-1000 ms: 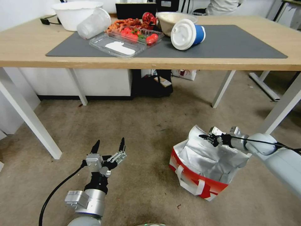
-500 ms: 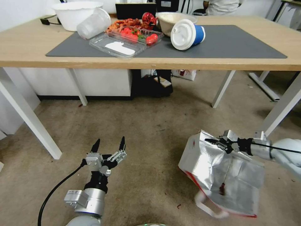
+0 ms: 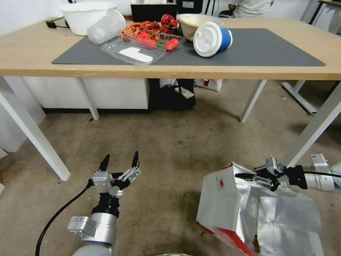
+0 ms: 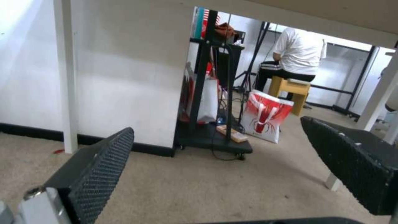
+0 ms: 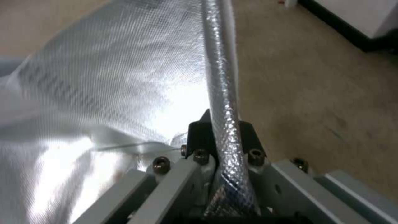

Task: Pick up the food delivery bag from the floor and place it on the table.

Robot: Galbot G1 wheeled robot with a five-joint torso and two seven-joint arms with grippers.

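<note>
Left gripper [image 3: 120, 160]: 7 o'clock of head view, low over beige carpet floor [image 3: 167, 149], black fingers spread wide, nothing between them. Big light-wood table [image 3: 32, 53] on white legs spans 12 o'clock, dark grey mat [image 3: 270, 46] on top. Right gripper [image 3: 248, 175]: 4 o'clock, clenched on foil rim of boxy white-and-red insulated food delivery bag [image 3: 227, 202], silver foil lining showing. Bag hangs tilted from that rim, at 5 o'clock, below table level.
</note>
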